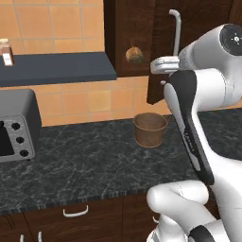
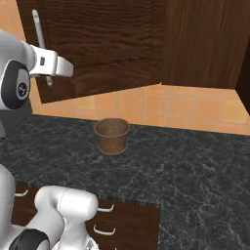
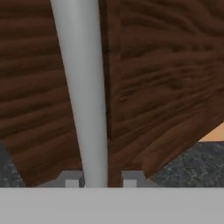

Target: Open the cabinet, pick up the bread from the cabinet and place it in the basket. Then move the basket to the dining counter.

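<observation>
Dark granite counter (image 1: 94, 160), basket (image 1: 150, 129) near its back edge. Cabinet (image 2: 107, 44) door partly open; claw (image 3: 97, 183) straddles handle (image 3: 83, 96), clamp state unclear. Pull along hinge arc, keep bar centered.

We can't see the end effector (image 3: 97, 181) fingertips properly: in the hand view only two grey stubs poke up at bottom centre, either side of the silver handle (image 3: 83, 94), so contact is unclear. The handle runs off the top edge there. In the left base view the arm covers the handle's lower part and the door's right side. Toaster oven (image 1: 16, 125) is cut by the left edge. A small round brownish object (image 1: 134, 55) inside the cabinet (image 1: 137, 33), upper centre, is too small for us to identify. A small bottle-like item (image 1: 6, 52) at the upper left is too blurred to read.
</observation>
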